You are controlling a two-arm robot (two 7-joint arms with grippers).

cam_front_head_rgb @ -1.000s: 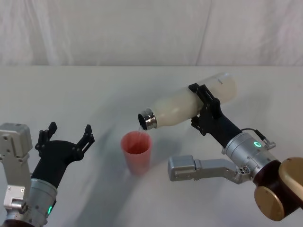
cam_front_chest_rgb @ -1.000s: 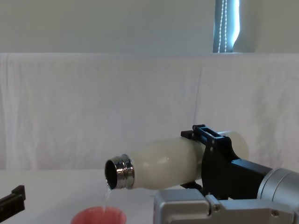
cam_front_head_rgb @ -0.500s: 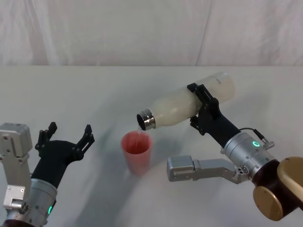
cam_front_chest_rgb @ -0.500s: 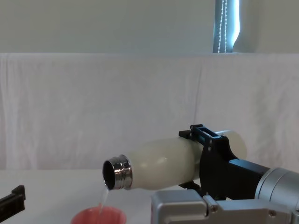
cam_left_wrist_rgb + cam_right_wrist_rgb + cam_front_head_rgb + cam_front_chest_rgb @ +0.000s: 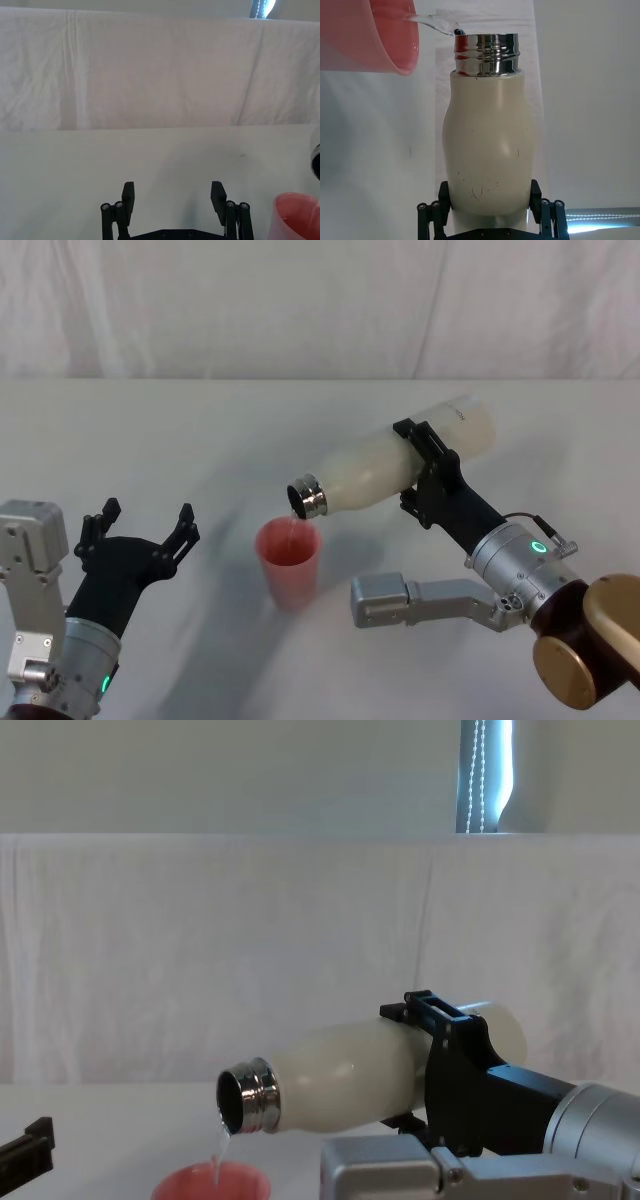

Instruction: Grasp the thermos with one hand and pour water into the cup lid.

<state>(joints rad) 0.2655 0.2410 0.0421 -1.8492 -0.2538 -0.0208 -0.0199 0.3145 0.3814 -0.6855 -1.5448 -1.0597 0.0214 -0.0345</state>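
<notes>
Water runs in a thin stream from the thermos down into the cup lid. On the left, the left gripper waits low over the surface with its fingers spread wide and nothing in them. In the middle, the pink cup lid stands upright on the surface. Just above it hangs the shiny mouth of the thermos, tipped on its side. On the right, the right gripper has its fingers closed tight around the fat part of the thermos. To pour well, I think it should tip slowly and keep the mouth right over the cup. The surface is white, and a white cloth hangs behind.
</notes>
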